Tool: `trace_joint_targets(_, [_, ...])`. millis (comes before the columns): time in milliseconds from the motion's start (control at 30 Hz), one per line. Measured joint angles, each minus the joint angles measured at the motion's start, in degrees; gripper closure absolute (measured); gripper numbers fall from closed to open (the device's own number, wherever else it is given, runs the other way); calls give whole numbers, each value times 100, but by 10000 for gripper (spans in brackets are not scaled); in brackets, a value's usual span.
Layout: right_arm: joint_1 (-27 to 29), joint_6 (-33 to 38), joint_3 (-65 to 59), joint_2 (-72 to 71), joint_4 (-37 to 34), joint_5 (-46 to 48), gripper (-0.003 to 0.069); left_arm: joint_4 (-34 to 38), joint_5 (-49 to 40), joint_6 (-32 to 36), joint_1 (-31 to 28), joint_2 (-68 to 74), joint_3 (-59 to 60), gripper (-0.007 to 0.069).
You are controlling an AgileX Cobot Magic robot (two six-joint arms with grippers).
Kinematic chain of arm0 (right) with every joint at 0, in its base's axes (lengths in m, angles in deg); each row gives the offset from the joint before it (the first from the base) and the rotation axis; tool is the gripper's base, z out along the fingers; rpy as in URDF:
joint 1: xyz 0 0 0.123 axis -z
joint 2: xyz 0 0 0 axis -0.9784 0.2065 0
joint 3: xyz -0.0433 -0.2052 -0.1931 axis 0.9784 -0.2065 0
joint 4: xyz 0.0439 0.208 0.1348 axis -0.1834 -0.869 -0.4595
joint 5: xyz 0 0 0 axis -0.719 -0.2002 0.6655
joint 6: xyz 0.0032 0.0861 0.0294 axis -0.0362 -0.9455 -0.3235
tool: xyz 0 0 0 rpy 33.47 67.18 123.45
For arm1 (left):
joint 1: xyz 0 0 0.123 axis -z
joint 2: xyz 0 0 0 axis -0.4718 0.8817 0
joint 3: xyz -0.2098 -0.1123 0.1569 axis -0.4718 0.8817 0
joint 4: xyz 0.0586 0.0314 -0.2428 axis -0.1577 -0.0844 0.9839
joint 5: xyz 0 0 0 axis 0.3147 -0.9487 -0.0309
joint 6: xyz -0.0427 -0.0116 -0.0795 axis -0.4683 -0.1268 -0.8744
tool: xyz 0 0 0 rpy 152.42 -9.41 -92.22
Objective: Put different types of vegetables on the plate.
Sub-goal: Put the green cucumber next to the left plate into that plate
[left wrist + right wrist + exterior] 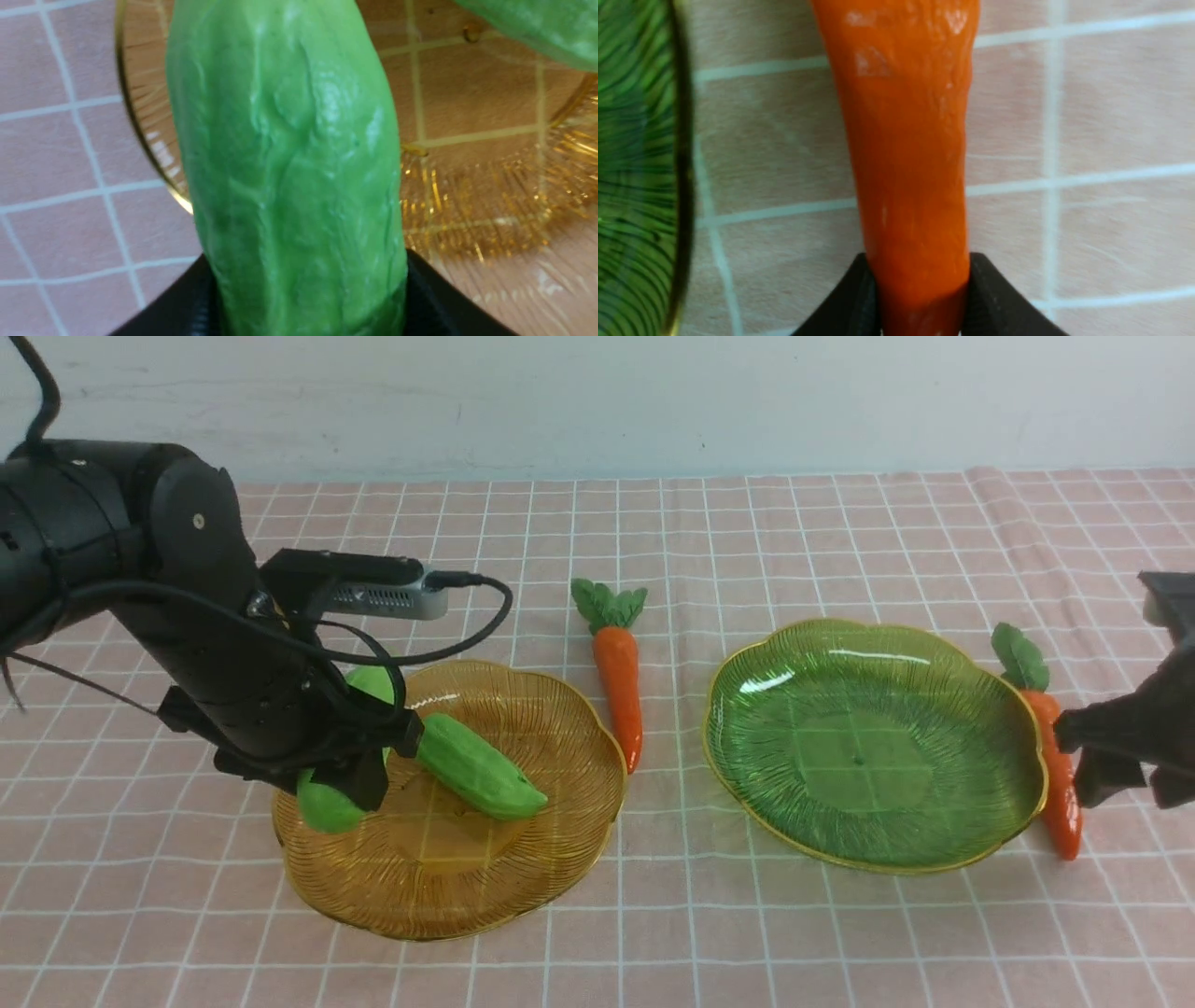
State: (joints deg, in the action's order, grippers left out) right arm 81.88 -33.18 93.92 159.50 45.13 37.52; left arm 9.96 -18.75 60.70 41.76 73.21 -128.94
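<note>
A pink cloth (597, 952) covers the whole counter. Thin white lines run across the cloth and cut it into lots of little squares. Behind the cloth, along its far edge, stands a pale wall (653, 401), whitish with a bit of blue. The wall meets the cloth all the way along. Near the far right corner of the cloth, a raised fold (991, 495) runs across a few squares.
</note>
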Motion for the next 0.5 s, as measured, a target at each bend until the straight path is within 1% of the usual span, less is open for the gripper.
trace_joint_targets(33, [0,-5,1,-6,0,27,457,0,-10,-5,0,-7,-9,256])
trace_joint_targets(133, [226,-50,72,-267,16,163,457,-112,-59,-55,0,-210,-39,295])
trace_joint_targets(300, [419,-50,212,-993,-68,271,457,-137,-59,-56,0,-584,-45,321])
trace_joint_targets(367, [410,-23,272,-1351,-245,312,457,-137,-54,-56,0,-799,-45,321])
trace_joint_targets(467, [307,221,306,-1802,-698,348,457,-137,-54,-56,0,-1105,-45,323])
trace_joint_targets(500, [220,376,306,-1978,-986,382,457,-137,-54,-56,0,-1239,-47,323])
